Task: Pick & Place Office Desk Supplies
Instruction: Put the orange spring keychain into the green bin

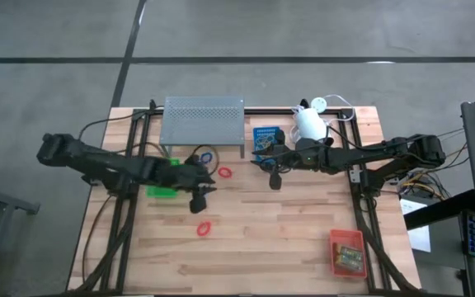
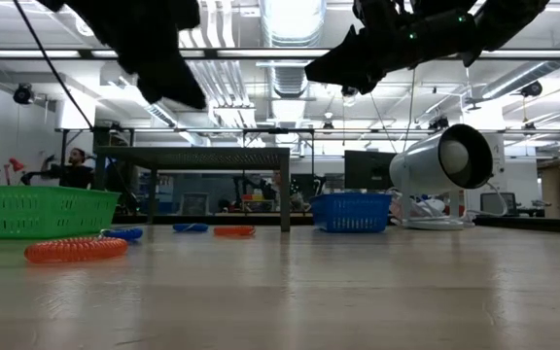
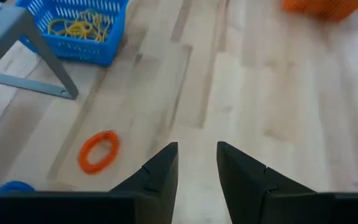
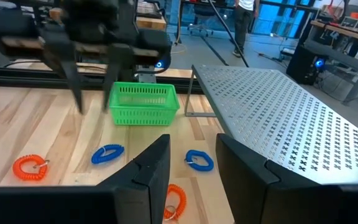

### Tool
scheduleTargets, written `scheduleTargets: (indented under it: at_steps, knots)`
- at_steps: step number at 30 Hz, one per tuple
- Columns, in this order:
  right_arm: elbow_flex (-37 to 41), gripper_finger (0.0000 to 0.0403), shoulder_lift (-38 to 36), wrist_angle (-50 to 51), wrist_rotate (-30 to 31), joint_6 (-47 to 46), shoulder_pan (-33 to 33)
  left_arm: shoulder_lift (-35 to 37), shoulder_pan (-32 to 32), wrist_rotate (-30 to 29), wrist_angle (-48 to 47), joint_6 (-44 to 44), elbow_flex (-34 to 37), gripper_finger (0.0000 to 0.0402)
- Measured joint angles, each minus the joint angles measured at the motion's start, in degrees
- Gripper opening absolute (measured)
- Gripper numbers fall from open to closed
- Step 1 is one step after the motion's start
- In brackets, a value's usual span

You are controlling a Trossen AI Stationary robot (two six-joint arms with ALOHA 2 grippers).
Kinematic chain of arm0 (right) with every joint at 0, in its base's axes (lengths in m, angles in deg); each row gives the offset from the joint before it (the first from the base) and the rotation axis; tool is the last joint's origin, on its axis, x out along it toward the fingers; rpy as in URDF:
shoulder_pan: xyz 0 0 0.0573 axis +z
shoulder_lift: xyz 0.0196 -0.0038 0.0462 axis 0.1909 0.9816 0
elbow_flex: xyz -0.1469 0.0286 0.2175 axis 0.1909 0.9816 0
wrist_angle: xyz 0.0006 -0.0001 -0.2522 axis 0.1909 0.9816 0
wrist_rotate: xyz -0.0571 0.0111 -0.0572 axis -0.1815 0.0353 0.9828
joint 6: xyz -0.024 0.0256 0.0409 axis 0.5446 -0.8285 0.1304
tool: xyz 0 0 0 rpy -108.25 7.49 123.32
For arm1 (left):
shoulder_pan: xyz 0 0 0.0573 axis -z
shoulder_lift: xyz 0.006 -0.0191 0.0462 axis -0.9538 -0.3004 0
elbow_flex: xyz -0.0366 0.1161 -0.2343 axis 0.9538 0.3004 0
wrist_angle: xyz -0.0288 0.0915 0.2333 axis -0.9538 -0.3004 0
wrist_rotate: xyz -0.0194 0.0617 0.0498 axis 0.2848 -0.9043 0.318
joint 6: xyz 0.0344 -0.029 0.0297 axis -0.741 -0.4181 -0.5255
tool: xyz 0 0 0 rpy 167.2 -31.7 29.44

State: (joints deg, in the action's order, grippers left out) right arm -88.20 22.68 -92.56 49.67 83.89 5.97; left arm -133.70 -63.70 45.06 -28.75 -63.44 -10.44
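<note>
My left gripper point(image 1: 198, 203) hangs open above bare wood, right of the green tray point(image 1: 160, 191), between two red coiled loops point(image 1: 224, 172) point(image 1: 204, 228). Its wrist view shows the open fingers point(image 3: 197, 163) with a red loop point(image 3: 99, 151) beyond them. My right gripper point(image 1: 275, 181) is open and empty in front of the blue tray point(image 1: 266, 136), which holds tan rubber bands point(image 3: 82, 25). Two blue loops point(image 4: 107, 154) point(image 4: 199, 160) lie flat on the wood before the shelf. The red-orange tray point(image 1: 346, 252) with the printed card boxes stands near the right front corner.
The grey perforated shelf point(image 1: 204, 120) stands on thin legs at the far edge, and the white lamp point(image 1: 310, 122) is beside the blue tray. Both arms hang above the table in the low view point(image 2: 154, 58) point(image 2: 397, 44). Bare wood stretches across the near middle point(image 1: 262, 247).
</note>
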Motion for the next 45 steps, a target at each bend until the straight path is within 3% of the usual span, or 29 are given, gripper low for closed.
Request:
scheduleTargets:
  at_steps: [6,10,14,27,45]
  knots:
    - [0.00,0.0127,0.00,0.00,0.00,0.00,0.00,-4.55,-5.07,-5.95,0.72,-3.09,0.28,0.0117]
    - [0.00,0.0127,0.00,0.00,0.00,0.00,0.00,-8.28,-5.16,-2.91,5.05,-11.19,0.90,0.0117]
    - [0.00,0.0127,0.00,0.00,0.00,0.00,0.00,-12.03,-5.64,-3.25,8.94,-12.77,0.88,0.0120]
    - [0.00,0.0127,0.00,0.02,0.00,0.00,0.00,-23.60,-9.87,-0.68,14.83,-9.92,0.88,0.0201]
    - [0.00,0.0127,0.02,0.01,0.00,0.00,0.01,-27.55,-10.86,-3.09,17.57,-12.74,0.90,0.0167]
